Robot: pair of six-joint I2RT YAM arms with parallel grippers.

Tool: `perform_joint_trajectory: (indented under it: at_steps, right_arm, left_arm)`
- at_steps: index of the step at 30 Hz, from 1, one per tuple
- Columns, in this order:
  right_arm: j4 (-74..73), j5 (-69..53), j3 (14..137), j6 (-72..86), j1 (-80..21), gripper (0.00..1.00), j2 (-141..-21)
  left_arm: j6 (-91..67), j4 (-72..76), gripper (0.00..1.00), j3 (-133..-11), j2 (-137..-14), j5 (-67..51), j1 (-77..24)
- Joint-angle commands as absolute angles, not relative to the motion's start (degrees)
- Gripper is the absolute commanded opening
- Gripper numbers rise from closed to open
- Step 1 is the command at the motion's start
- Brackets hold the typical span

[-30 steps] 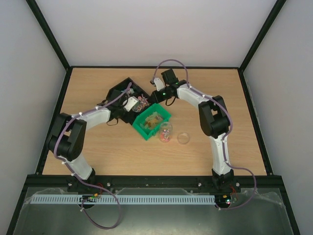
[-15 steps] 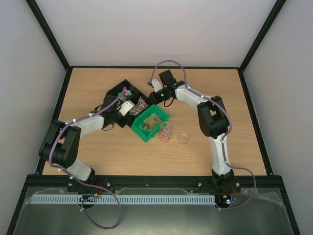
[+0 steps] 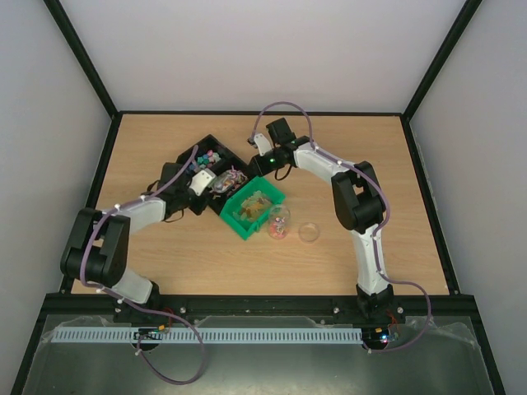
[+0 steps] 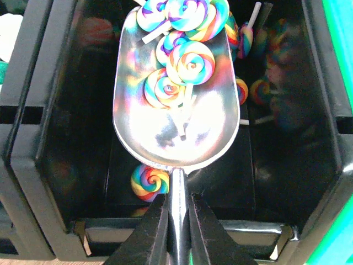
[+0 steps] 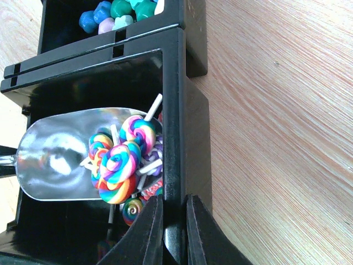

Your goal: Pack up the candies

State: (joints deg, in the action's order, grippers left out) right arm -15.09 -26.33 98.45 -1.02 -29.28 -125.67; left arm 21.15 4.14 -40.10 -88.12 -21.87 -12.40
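Note:
My left gripper (image 4: 176, 200) is shut on the handle of a metal scoop (image 4: 176, 127). The scoop holds several rainbow swirl lollipops (image 4: 186, 61) inside a compartment of the black bin (image 4: 49, 138), with more lollipops loose under and beside it. My right gripper (image 5: 172, 203) is shut on the black bin's outer wall (image 5: 172, 110), next to the scoop (image 5: 55, 160) and its lollipops (image 5: 118, 160). Small blue and teal candies (image 5: 110, 14) fill the neighbouring compartment. In the top view the left gripper (image 3: 200, 183) and the right gripper (image 3: 257, 160) flank the black bin (image 3: 188, 156).
A green bin (image 3: 278, 194) with yellowish candies touches the black bin's right side. A clear jar (image 3: 279, 222) with pink candies stands in front of it, and a clear round lid (image 3: 309, 232) lies to its right. Bare wood lies beyond the bin wall (image 5: 276, 138).
My left gripper has drawn back to the left with the scoop, uncovering the compartment of small candies. The right gripper has stayed on the bin wall.

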Motion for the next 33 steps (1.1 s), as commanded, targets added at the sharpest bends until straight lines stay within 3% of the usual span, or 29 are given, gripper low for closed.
perform_joint_trajectory:
  at_steps: [1,7,25,33]
  right_arm:
    - [-17.36,-26.28,98.0,-1.98,-29.34,0.09,-123.71]
    - [-17.49,-26.43,98.04,-2.03,-29.25,0.23,-123.35]
    - [-18.57,-25.96,100.82,-2.28,-28.75,0.83,-120.34]
    - [-21.3,-27.8,103.14,-2.42,-26.37,0.99,-118.84]
  left_arm:
    - [22.12,1.98,0.02,-37.73,-87.1,-23.97,-11.09]
    - [23.02,1.95,0.02,-36.43,-85.19,-25.45,-9.63]
    - [22.84,1.05,0.02,-36.2,-79.08,-30.79,-6.51]
    - [22.44,-3.69,0.02,-39.12,-75.07,-32.45,-5.54]
